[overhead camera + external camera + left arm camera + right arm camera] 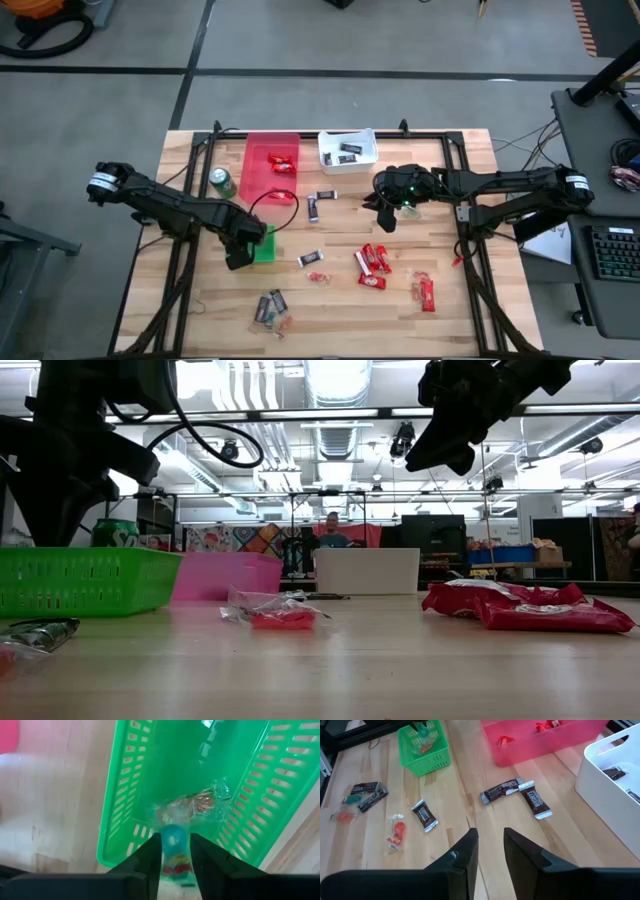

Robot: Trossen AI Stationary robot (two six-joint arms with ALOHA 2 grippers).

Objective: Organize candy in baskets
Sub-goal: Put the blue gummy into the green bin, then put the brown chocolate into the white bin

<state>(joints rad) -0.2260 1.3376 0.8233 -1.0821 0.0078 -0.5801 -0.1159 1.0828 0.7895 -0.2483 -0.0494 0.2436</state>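
Green basket (260, 795) sits under the left gripper (176, 851), which pinches a blue-wrapped candy (174, 842) between narrow fingers. Right gripper (490, 845) hovers narrowly open, holding nothing, above the desk (460, 795).

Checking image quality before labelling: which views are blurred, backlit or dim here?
Left wrist view: soft, the bright green slotted plastic basket and the clear-wrapped candy inside it are smeared. Low view: backlit by ceiling lights, so both arms are silhouettes and the near tabletop is out of focus. High view and right wrist view: evenly lit, dark mini bars readable.
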